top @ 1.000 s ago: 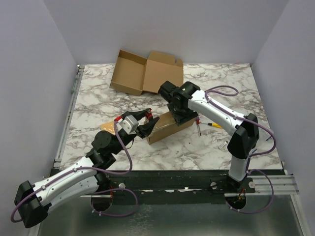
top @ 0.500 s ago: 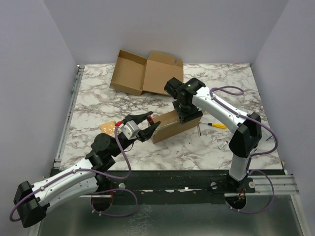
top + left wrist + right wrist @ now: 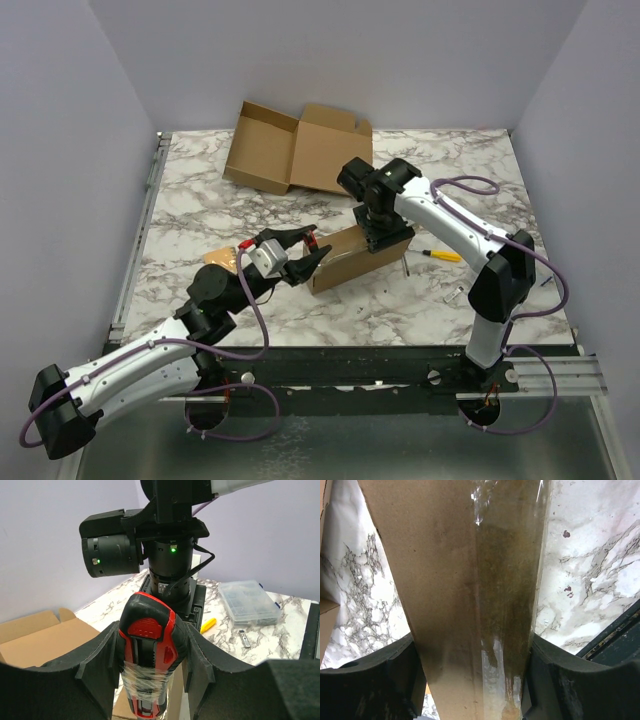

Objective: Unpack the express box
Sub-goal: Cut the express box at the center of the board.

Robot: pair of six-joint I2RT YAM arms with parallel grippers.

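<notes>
mid-table, right pincer [image 3: 385, 234] clamped across sealed box [image 3: 335, 265], left pincer [image 3: 303, 251] gripping red cutter [image 3: 149, 645] at box's edge

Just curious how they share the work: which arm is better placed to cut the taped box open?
Left, probably: left fingers hold the red cutter beside the taped box, while right fingers clamp that box steady.

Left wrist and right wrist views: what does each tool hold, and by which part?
The left tool grips the red-black cutter by its tape-wrapped body. The right tool clamps the sealed box across its width, near one end.
</notes>
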